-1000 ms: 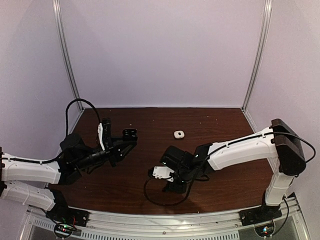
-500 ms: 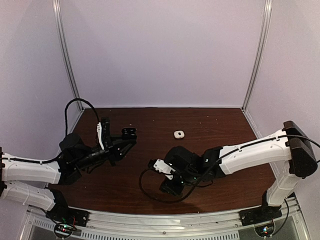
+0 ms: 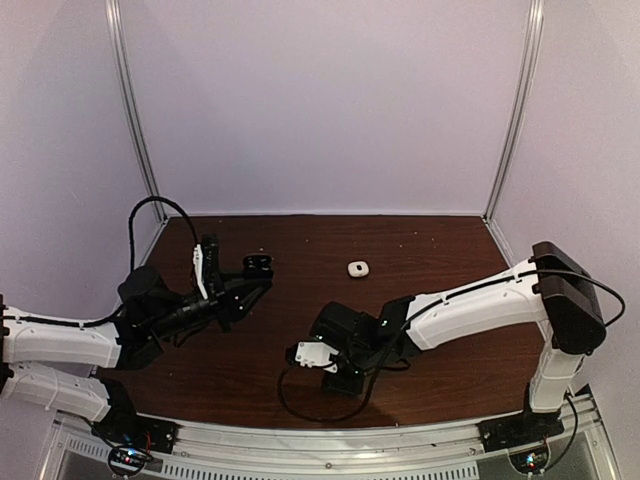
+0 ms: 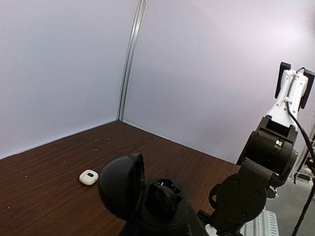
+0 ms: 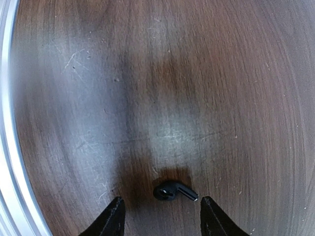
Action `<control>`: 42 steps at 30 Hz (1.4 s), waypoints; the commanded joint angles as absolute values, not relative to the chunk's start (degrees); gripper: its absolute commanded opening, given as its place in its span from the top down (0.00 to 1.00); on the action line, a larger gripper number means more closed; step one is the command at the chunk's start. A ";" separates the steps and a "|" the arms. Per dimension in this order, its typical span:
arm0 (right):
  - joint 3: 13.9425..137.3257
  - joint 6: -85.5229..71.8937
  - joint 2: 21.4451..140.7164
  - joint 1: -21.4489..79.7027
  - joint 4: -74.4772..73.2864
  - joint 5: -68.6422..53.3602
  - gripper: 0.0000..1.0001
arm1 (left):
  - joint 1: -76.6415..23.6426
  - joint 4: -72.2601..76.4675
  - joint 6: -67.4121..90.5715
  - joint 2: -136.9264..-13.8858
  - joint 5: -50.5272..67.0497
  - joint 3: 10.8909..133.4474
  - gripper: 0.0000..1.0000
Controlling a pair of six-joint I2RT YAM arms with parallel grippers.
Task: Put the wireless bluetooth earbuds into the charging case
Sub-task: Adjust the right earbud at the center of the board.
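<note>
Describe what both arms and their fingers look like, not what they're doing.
Both arms have white links joined by black joints and wrists. The right arm carries a boxy black elbow housing, a looping black cable and green lights; the left arm trails a black cable loop. The right gripper's fingers are black and tapered.

The table (image 5: 197,98) under me is dark wood grain, scratched, with a dull sheen; the black earbud (image 5: 173,191) looks like smooth, glossy plastic.

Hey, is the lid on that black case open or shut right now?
Open. The left wrist view shows the black case with its lid swung up beside the body, baring the inside. Contents too dark to tell.
</note>
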State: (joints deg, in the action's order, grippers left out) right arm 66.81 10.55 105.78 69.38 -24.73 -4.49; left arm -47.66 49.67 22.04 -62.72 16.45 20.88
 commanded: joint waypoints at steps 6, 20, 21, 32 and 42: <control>71.93 17.57 109.89 66.79 -28.06 -6.19 0.48 | -47.20 53.00 21.62 -61.27 16.59 19.95 0.93; 76.06 18.05 114.79 63.06 -31.36 -8.76 0.58 | -47.15 53.01 21.23 -61.26 16.60 20.12 0.93; 76.17 17.76 115.05 62.57 -31.48 -8.74 0.60 | -47.17 52.87 21.20 -61.26 16.54 20.12 0.93; 80.43 14.75 117.76 60.83 -37.09 -9.70 0.66 | -47.10 52.91 21.12 -61.57 16.35 20.15 0.93; 86.06 14.79 121.51 60.75 -45.52 -9.51 0.65 | -47.11 52.65 21.01 -61.08 16.45 20.01 0.93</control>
